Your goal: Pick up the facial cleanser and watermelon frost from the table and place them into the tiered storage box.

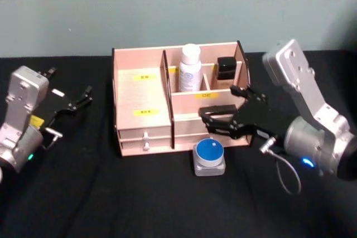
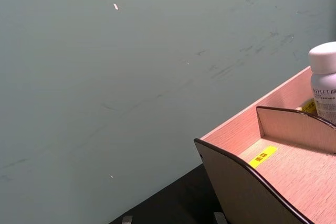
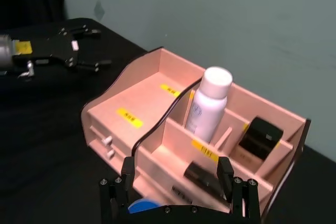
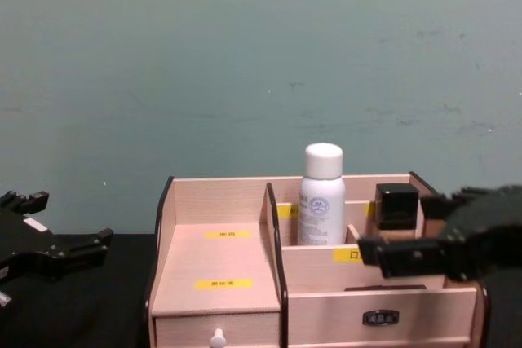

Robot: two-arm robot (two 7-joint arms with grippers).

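The tiered storage box stands mid-table. A white bottle with a white cap, which I take for the facial cleanser, stands upright in its rear middle compartment. A small black box sits in the rear right compartment; whether it is the watermelon frost I cannot tell. My right gripper hovers open and empty over the box's front right part. My left gripper rests open, left of the box.
A square grey jar with a round blue lid sits on the black table just in front of the box, below my right gripper. Two small drawers face me. A green wall stands close behind.
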